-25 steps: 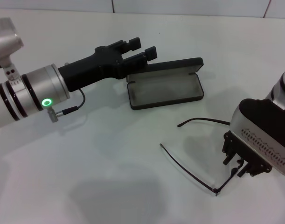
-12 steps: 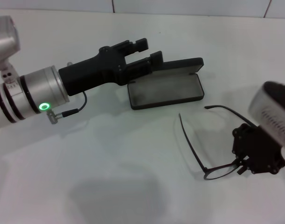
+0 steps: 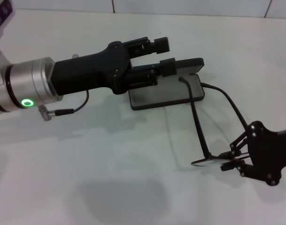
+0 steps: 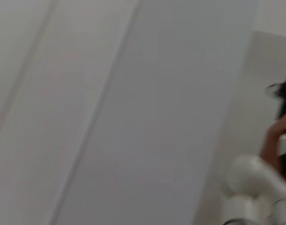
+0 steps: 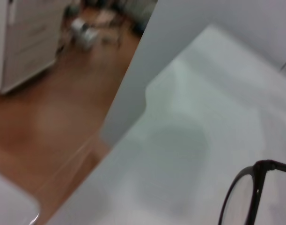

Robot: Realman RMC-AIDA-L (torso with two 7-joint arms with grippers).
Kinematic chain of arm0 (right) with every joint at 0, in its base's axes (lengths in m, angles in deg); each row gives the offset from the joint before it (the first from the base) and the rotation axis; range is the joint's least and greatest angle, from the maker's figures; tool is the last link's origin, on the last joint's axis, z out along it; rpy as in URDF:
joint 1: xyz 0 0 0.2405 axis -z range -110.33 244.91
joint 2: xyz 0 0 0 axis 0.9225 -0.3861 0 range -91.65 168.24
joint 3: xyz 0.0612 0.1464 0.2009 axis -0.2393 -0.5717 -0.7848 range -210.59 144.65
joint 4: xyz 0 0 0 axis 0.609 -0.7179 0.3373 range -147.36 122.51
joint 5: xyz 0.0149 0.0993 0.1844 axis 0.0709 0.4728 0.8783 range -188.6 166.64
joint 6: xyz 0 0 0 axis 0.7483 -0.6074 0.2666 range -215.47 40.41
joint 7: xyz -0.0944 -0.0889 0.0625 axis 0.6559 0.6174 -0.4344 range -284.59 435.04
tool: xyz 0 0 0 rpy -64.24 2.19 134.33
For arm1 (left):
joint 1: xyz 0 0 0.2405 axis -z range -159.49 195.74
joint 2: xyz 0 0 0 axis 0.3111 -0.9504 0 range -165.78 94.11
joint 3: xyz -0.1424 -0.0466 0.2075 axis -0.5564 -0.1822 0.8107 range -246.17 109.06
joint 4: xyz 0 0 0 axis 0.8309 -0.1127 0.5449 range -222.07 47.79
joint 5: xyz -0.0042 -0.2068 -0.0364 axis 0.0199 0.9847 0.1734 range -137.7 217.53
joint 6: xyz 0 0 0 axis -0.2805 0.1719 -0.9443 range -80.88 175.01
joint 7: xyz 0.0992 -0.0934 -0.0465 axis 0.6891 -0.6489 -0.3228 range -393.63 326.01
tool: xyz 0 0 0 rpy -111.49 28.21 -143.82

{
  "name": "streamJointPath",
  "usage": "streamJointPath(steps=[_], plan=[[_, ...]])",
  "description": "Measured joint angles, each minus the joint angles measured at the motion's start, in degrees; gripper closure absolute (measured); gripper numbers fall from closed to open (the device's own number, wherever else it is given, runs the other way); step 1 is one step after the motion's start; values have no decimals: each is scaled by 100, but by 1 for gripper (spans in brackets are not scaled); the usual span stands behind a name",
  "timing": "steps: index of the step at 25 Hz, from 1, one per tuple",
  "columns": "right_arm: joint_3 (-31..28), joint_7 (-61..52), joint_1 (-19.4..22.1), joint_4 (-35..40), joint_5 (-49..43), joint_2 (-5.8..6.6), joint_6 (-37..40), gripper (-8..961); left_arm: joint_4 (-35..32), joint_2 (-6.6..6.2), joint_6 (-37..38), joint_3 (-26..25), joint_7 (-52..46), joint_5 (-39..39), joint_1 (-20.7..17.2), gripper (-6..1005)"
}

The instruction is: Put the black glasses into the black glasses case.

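Note:
The black glasses case [image 3: 167, 92] lies open at the back middle of the table, grey lining up, lid [image 3: 192, 64] raised behind. My left gripper [image 3: 165, 56] is open, its two fingers hovering over the case's left end and lid. My right gripper [image 3: 228, 160] at the right front is shut on the front of the black glasses [image 3: 204, 162] and holds them off the table. Their long temple arms point at the case's right end. One lens rim shows in the right wrist view [image 5: 255, 187]. The left wrist view shows no task object.
The white table [image 3: 110, 154] spreads around the case. A thin cable [image 3: 68, 111] hangs under my left wrist. The right wrist view shows the table's edge [image 5: 133, 126] and the floor below it.
My right gripper has lifted and turned the glasses, so the temple arms have swung up toward the case. My left gripper has moved right, over the case's left end.

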Motion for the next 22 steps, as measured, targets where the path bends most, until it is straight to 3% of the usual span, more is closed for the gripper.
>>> streamJointPath(steps=[4,9,16,22], plan=[[12,1418,545,-815,1432,3,-361,853,0,-22,231,0,-127,-172,193,301],[-35,2476,621,-1863,2558,27,-332,852,-61,-22,325,-1,-239,-397,413,302],[-39,2639,588,-2285,2941,28,-272,852,-124,45,337,-1,-126,-577,758,302],[-29,1971,541,-2300,2962,28,-170,853,-120,164,319,-1,319,-585,923,303]])
